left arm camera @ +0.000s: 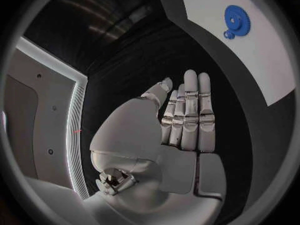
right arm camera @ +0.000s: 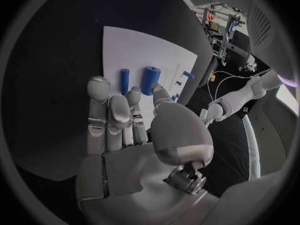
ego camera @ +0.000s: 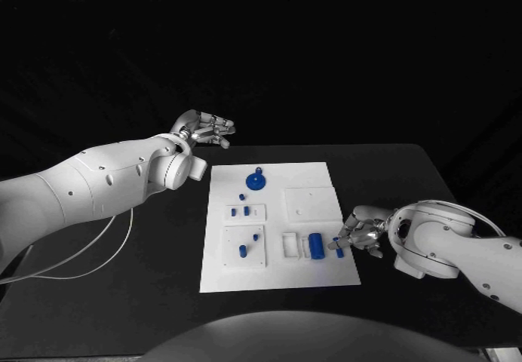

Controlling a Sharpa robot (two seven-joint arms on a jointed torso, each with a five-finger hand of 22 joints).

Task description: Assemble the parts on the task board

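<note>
The white board lies in the middle of the black worktop. At its far end sits a round blue gear with a small blue piece just beyond it. Nearer the middle, on the board's left side, small blue pegs stand by a raised white block, and further pegs rest on a second block closer to the robot. Towards the board's near right corner a thick blue cylinder lies beside a white bracket, with a thinner blue rod just to its right.

The left hand hovers beyond the board's far left corner, well apart from the parts; its fingers are stretched out side by side and it holds nothing. The right hand is at the board's right edge, close to the thin rod, its fingers extended towards the rod and cylinder. It grips nothing; whether a fingertip touches the rod I cannot tell.
</note>
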